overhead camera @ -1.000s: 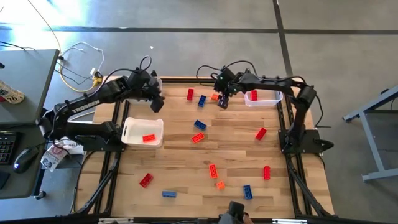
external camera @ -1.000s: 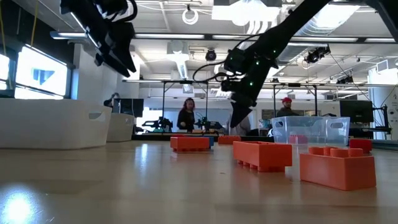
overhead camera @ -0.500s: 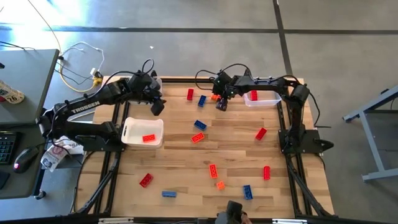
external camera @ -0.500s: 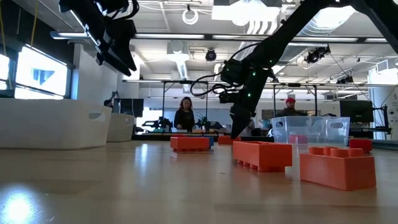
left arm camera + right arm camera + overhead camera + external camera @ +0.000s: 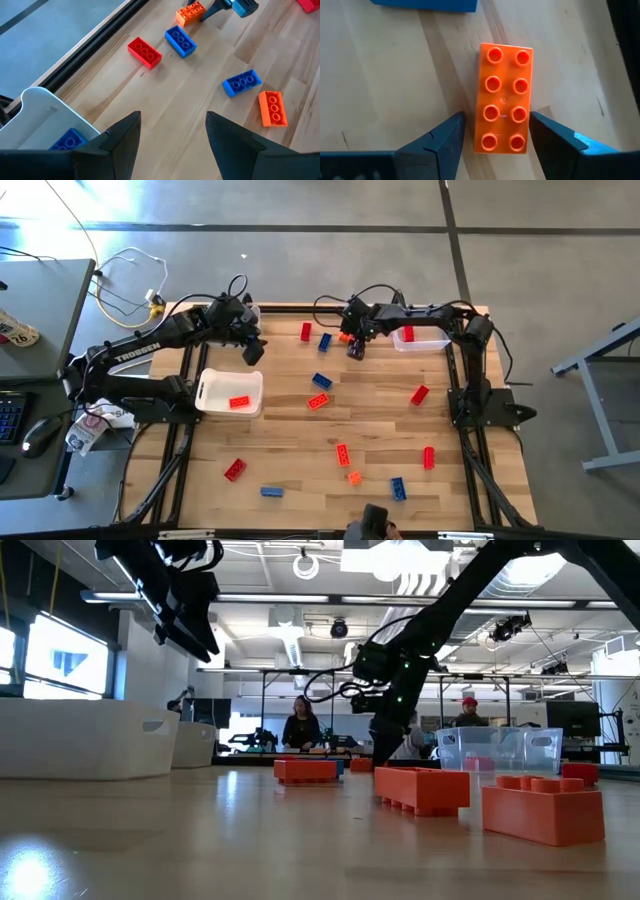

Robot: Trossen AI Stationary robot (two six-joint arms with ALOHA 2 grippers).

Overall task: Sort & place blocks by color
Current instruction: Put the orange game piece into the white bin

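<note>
My right claw (image 5: 496, 137) sits open, fingers straddling an orange block (image 5: 504, 98) near the counter's (image 5: 300, 440) far edge. My left claw (image 5: 252, 350) hangs open above the table beside the white bin (image 5: 205, 390).

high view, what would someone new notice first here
Red, blue and orange blocks lie scattered across the wooden table. At the far edge, the right gripper hangs open right over an orange block, one finger on each long side, not yet closed. The left gripper, also open, is above the table beside a white bin that holds one red block.
</note>
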